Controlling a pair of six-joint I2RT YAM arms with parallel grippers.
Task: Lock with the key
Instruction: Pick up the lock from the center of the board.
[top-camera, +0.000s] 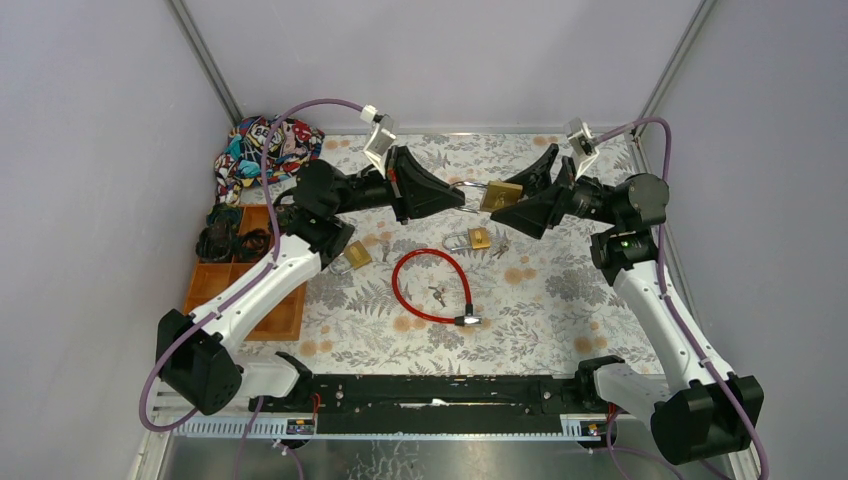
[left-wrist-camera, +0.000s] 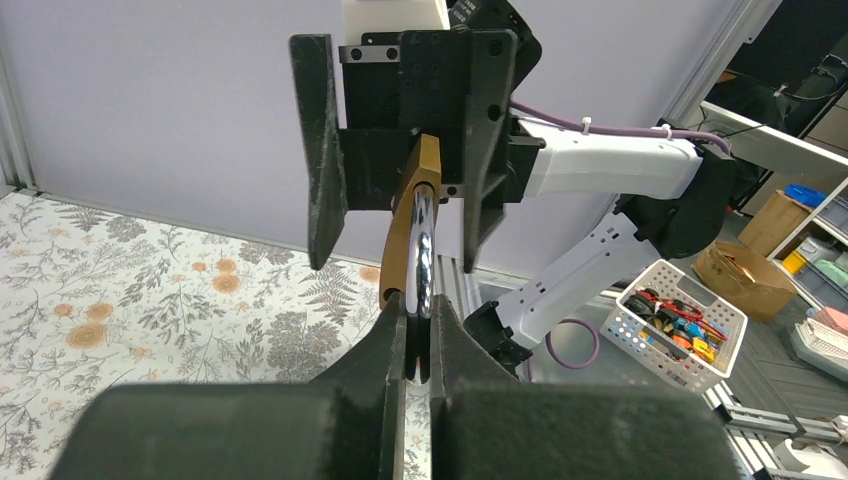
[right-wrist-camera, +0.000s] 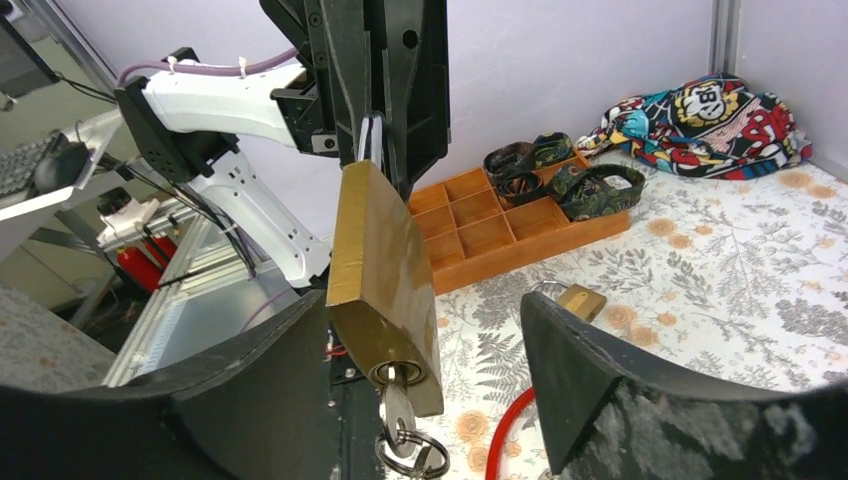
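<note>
A large brass padlock (top-camera: 500, 195) hangs in mid-air over the far middle of the table. My left gripper (top-camera: 462, 197) is shut on its silver shackle (left-wrist-camera: 423, 250), which is pinched between the two fingers (left-wrist-camera: 400, 345). The key (right-wrist-camera: 398, 410) sits in the keyhole on the padlock's underside (right-wrist-camera: 385, 270), with a key ring dangling below it. My right gripper (right-wrist-camera: 420, 305) is open, its fingers standing on either side of the padlock body and key without touching them. The left wrist view shows the padlock body (left-wrist-camera: 412, 215) edge-on between the right gripper's spread fingers (left-wrist-camera: 318, 170).
A red cable lock (top-camera: 432, 288) lies on the flowered tablecloth with loose keys (top-camera: 437, 295) inside its loop. Two small brass padlocks (top-camera: 468, 239) (top-camera: 352, 256) lie nearby. An orange divided tray (top-camera: 245, 290) and a colourful cloth (top-camera: 265, 150) sit at the left.
</note>
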